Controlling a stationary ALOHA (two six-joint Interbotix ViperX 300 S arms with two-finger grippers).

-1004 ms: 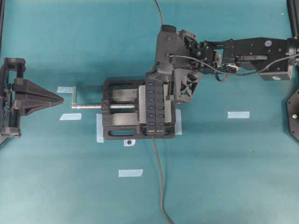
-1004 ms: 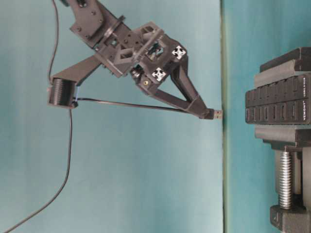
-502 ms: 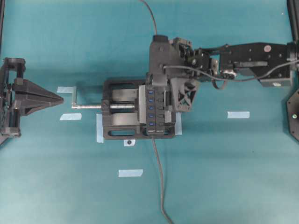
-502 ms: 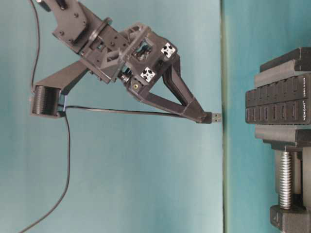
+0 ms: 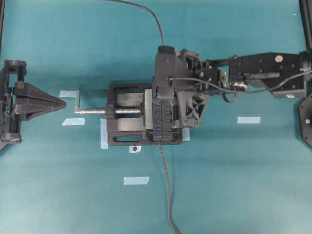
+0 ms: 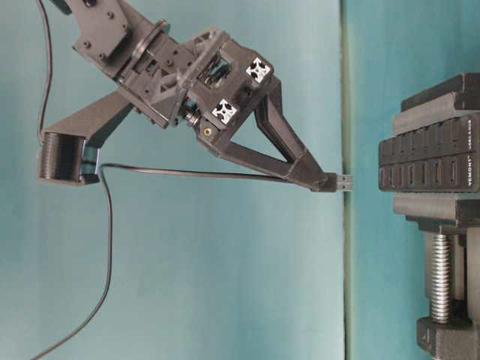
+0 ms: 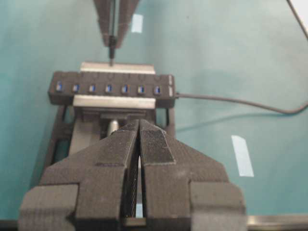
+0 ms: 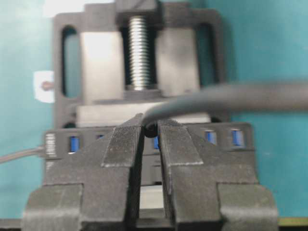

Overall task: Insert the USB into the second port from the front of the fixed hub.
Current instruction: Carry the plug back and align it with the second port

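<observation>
The fixed hub [image 5: 160,122] is a narrow black strip with a row of blue ports, clamped in a black vise [image 5: 124,117]. My right gripper [image 5: 160,95] hangs over the hub's far half and is shut on the USB [image 6: 340,181], a small black plug with a metal tip. In the table-level view the plug points at the hub [image 6: 431,161] with a short gap between them. The left wrist view shows the plug [image 7: 111,54] above the middle of the port row [image 7: 109,88]. My left gripper [image 5: 61,103] rests shut and empty at the far left.
The USB's thin cable [image 6: 187,173] trails back from the gripper to a dark spool and hangs in a loop. A thicker cable [image 5: 166,185] leaves the hub's front end. The vise's silver screw [image 5: 92,111] points left. Pale tape strips [image 5: 248,119] dot the teal table.
My right gripper has slid along the hub toward its front end, covering more ports, and the plug has edged slightly closer to the hub. The left arm has not moved.
</observation>
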